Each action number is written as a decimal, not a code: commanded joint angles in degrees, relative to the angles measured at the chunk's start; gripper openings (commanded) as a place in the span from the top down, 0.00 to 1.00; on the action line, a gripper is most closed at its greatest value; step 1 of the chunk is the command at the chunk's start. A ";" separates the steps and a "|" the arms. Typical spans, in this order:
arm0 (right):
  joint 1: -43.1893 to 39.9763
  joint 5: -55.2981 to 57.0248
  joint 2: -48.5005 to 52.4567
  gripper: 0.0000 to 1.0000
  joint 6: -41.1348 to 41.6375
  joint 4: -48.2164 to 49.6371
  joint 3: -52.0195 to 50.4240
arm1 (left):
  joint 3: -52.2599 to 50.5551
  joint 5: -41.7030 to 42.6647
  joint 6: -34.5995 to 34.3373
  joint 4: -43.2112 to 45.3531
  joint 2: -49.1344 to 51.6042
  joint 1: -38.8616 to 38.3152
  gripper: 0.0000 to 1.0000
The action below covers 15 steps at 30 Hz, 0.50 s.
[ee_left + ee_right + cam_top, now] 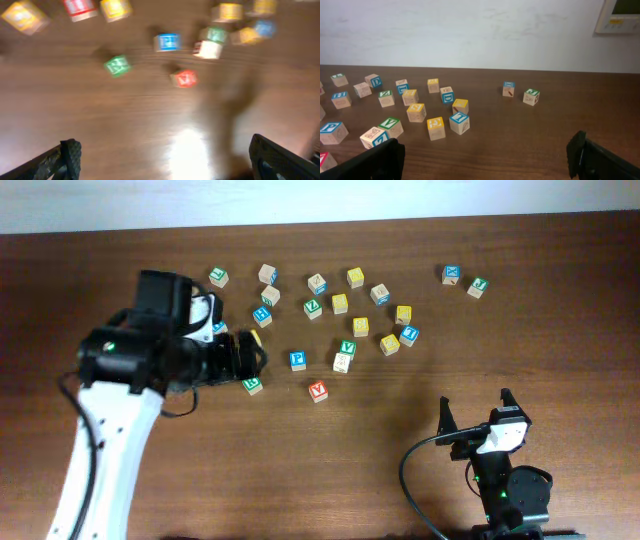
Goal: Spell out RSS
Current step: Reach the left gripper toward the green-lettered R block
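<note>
A green-framed cube (252, 385) lies just below my left gripper (250, 358). It also shows, blurred, in the left wrist view (117, 65), and its letter may be R. Several yellow cubes lie in the cluster, among them one (390, 344) that also shows in the right wrist view (435, 123), and another (361, 327). I cannot read which are S. My left gripper (167, 160) is open and empty above bare wood. My right gripper (476, 410) is open and empty at the front right, also shown in its own wrist view (487, 160).
Other letter cubes are scattered across the back half of the wooden table (400, 480): a red cube (318, 391), a blue cube (297, 360), and a blue (452, 274) and green (477, 287) pair at the back right. A white wall runs behind.
</note>
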 commanded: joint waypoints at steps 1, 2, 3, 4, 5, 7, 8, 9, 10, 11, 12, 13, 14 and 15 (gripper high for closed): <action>0.31 0.48 -0.33 0.02 -0.02 -0.22 -0.42 | 0.52 -17.59 -10.84 -0.52 5.75 -3.43 0.01; 0.31 0.48 -0.33 0.02 -0.02 -0.22 -0.42 | 0.52 -17.57 -12.37 -0.07 7.78 -3.48 0.01; 0.31 0.48 -0.33 0.02 0.00 -0.22 -0.42 | 0.52 -17.57 -12.96 0.00 9.16 -3.48 0.01; 0.31 0.48 -0.33 0.02 0.00 -0.22 -0.42 | 0.52 -17.09 -13.11 0.02 10.93 -3.48 0.01; 0.31 0.48 -0.33 0.02 0.00 -0.20 -0.42 | 0.52 -16.33 -13.09 -0.04 12.48 -3.50 0.01; 0.31 0.48 -0.33 0.02 -0.02 -0.22 -0.42 | 0.52 -15.61 -13.09 -0.07 15.69 -3.48 0.01; 0.31 0.48 -0.33 0.02 0.00 -0.22 -0.42 | 0.52 -15.58 -13.07 -0.13 16.61 -3.48 0.01; 0.31 0.48 -0.33 0.02 -0.02 -0.22 -0.42 | 0.52 -15.58 -13.07 -0.94 17.27 -3.48 0.01; 0.31 0.48 -0.33 0.02 0.00 -0.22 -0.42 | 0.46 -15.61 -13.05 -0.94 17.44 -3.50 0.01; 0.31 0.48 -0.33 0.02 -0.02 -0.22 -0.42 | 0.44 -15.61 -13.07 -0.92 17.55 -3.50 0.01; 0.31 0.48 -0.33 0.01 0.00 -0.22 -0.42 | 0.37 -15.58 -13.09 -0.87 17.66 -3.50 0.01; 0.31 0.48 -0.33 0.02 -0.02 -0.22 -0.42 | 0.35 -15.58 -13.09 -0.92 17.99 -3.50 0.01; 0.31 0.48 -0.33 0.01 0.00 -0.22 -0.42 | 0.24 -15.58 -13.09 -0.87 18.25 -3.54 0.01; 0.31 0.48 -0.33 0.02 0.00 -0.22 -0.42 | -0.35 -15.56 -13.11 -0.52 18.56 -3.61 0.01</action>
